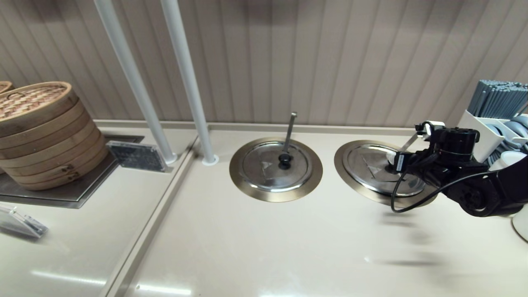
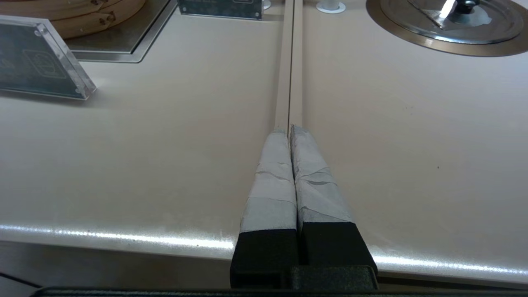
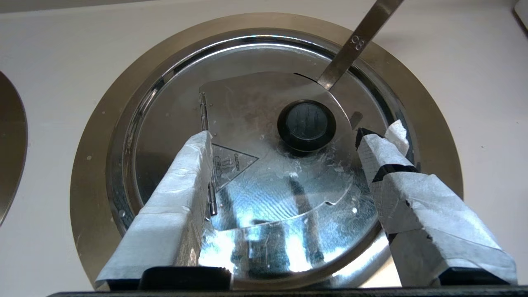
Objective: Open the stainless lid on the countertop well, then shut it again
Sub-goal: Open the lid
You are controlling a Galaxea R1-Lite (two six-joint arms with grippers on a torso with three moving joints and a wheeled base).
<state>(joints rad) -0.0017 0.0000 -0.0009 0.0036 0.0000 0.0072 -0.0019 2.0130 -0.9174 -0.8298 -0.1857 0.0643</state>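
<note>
The stainless lid [image 1: 377,171] [image 3: 255,185] lies shut on the countertop well, whose bronze rim [image 1: 341,159] [image 3: 95,136] rings it. A slanted ladle handle [image 1: 409,143] [image 3: 354,45] pokes out beside the black knob [image 3: 307,123]. My right gripper [image 1: 392,161] [image 3: 284,138] hovers just above the lid, open, its taped fingers [image 3: 181,181] spread wide on either side of the knob and touching nothing. My left gripper [image 2: 291,130] is shut and empty, parked over the counter's front edge along a seam.
A twin lid [image 1: 275,167] [image 2: 453,18] with a nearly vertical ladle handle [image 1: 290,132] sits left of the task well. Two white poles [image 1: 185,82], a sign holder [image 1: 136,156] and bamboo steamers [image 1: 41,132] stand further left. A cutlery holder [image 1: 499,103] stands far right.
</note>
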